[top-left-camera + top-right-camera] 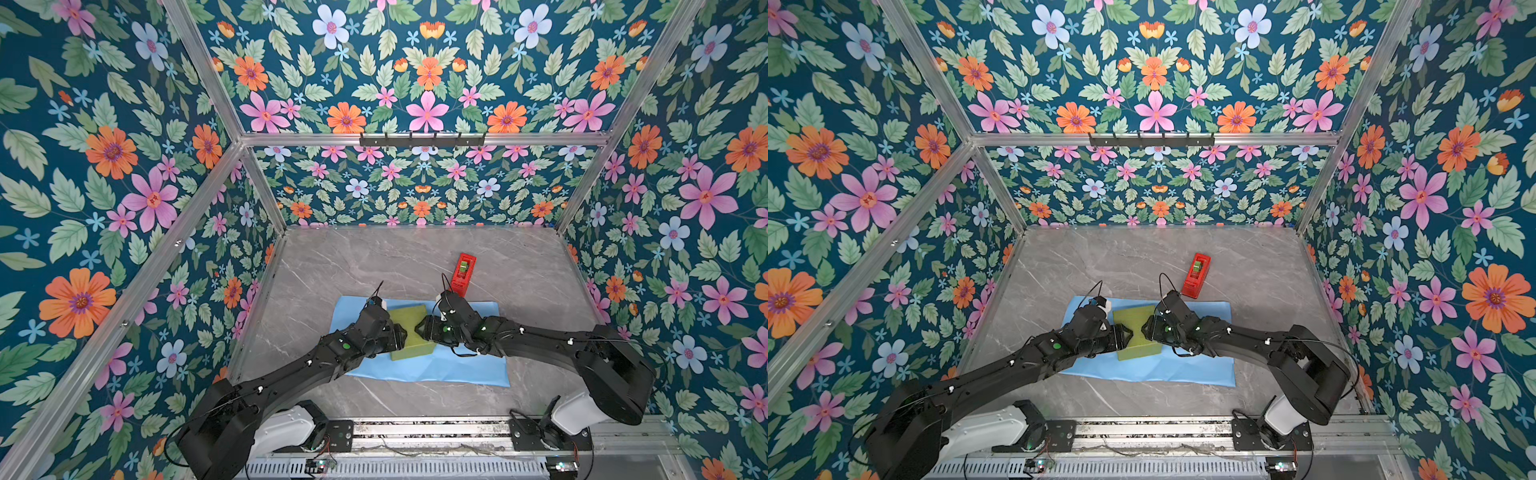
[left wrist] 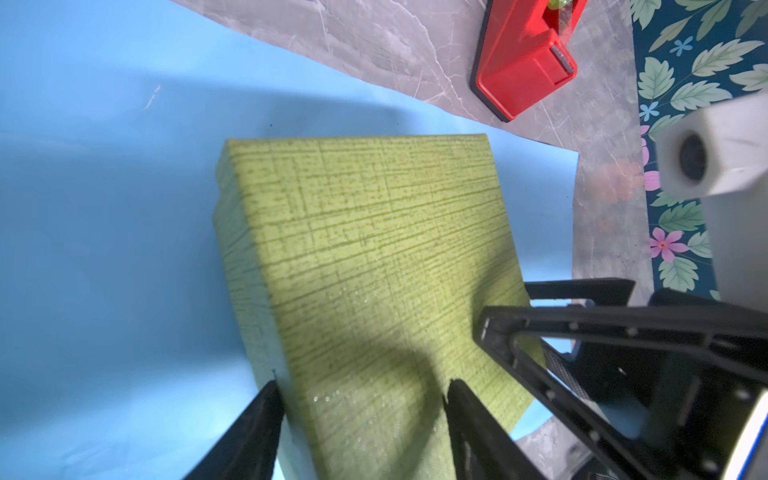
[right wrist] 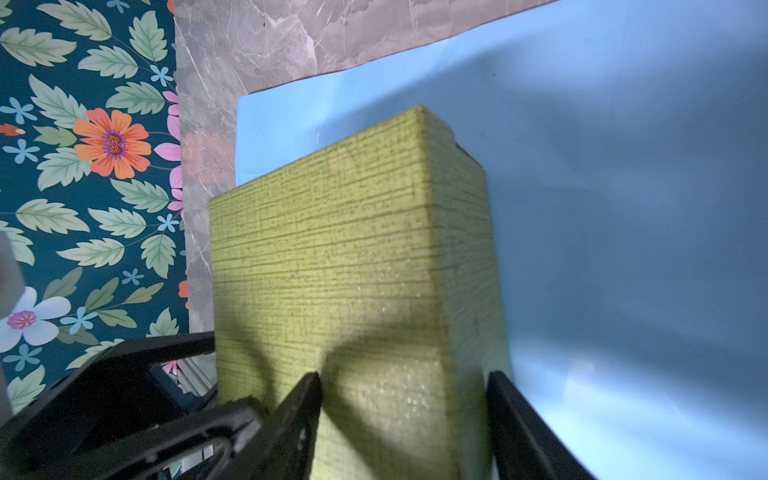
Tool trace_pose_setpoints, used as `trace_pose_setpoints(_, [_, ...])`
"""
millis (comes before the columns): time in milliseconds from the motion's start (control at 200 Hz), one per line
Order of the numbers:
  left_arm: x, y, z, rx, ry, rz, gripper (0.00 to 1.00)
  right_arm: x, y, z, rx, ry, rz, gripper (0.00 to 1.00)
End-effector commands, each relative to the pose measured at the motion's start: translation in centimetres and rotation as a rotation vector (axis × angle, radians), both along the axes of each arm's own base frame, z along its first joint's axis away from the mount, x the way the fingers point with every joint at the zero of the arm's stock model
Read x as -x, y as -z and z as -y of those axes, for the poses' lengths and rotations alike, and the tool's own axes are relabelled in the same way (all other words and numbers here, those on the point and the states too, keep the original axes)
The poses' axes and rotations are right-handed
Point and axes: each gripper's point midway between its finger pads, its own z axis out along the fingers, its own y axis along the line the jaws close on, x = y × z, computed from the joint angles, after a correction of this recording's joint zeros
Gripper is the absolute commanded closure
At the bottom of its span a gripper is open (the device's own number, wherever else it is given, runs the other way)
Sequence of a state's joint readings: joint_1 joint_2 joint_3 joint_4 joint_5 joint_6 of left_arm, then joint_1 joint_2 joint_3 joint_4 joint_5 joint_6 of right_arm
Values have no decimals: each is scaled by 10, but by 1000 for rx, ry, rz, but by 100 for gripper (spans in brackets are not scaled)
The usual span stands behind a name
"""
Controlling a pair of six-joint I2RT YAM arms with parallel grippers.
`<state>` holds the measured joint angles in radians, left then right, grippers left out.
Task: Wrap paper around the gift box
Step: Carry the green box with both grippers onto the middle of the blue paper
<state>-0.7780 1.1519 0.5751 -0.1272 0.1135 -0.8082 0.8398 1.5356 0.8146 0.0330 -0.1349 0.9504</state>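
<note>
Left wrist view: left gripper [image 2: 361, 399] pinches the gift box [image 2: 365, 249] across its thickness; right gripper [image 3: 403, 386] clamps the opposite end, apparently to centre it on the paper [image 2: 104, 208] beneath both claws.

The olive-green box [image 1: 411, 320], flat and finely ribbed, is tilted above the paper's middle. The light-blue paper [image 1: 436, 370] lies spread out flat, faintly creased.

Robotics lab test cell, aluminium frame [image 1: 291, 138] lined with floral wallpaper panels [image 1: 104, 166], marble-look desk [image 1: 519, 270], two robot arms [image 1: 291, 374] on a mounting rail [image 1: 436, 430]
</note>
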Motion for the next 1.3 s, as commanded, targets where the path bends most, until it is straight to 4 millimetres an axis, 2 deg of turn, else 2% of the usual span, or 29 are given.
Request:
trace_pose_setpoints(0, [-4,-17,15,64,52,50,35,-2,-19,-12,-69,-12,44,37])
trace_pose_setpoints(195, [-2,-14,26,97,94,36,35,8,-19,-6,-53,10,66,37])
trace_pose_setpoints(455, [-4,-13,25,88,93,47,34,18,-12,2,-32,23,67,36])
trace_pose_setpoints(660, [-2,3,21,56,83,17,33,17,-2,4,-4,26,59,35])
trace_pose_setpoints(925, [-7,9,6,6,9,31,27,16,8,9,55,28,58,27])
trace_pose_setpoints(1055, [-12,7,-3,-24,-31,58,24,17,5,13,59,26,66,22])
trace_pose_setpoints(1160, [-14,4,-3,-28,-34,65,20,20,3,18,75,24,59,17])
trace_pose_setpoints(1295, [-11,3,3,20,-26,55,19,24,5,26,91,19,44,16])
